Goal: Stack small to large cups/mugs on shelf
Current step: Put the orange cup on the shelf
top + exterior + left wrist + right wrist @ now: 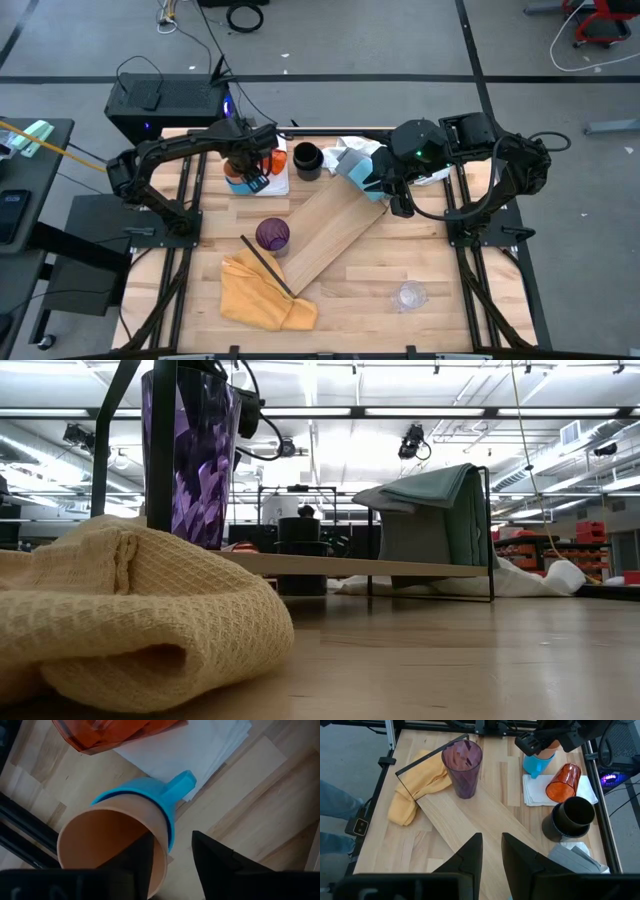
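High view, left to right: left gripper [255,172] at the table's far side, above a white pad [268,180], fingers [212,857] set around the rim of an orange cup [112,842] nested inside a bright blue mug [150,795]; one finger inside the cup, the other outside with a gap to its wall, so not yet closed on the orange cup. Beside that pair, a translucent red-orange tumbler [562,782] lying on its side on the pad. Just right of the pad, a black mug [307,160] upright on the table [450,290]. Nearer the front, a translucent purple cup [272,235] standing upright on the low end of the shelf [325,235], a long pale board running diagonally across the table's middle. Yellow cloth [262,290] bunched at the front left, touching the shelf's near end, with a thin black rod [265,265] across it. Farther right, right gripper [398,205] hovering over the far end of the shelf, fingers [470,852] slightly apart, holding nothing. Behind it, a heap of pale cloth [350,150] at the table's back edge. Front right, a clear crumpled item [410,296] alone on the table, too faint to name. Low view: purple cup tall at the left behind the yellow cloth, shelf edge running rightward, black mug far behind.
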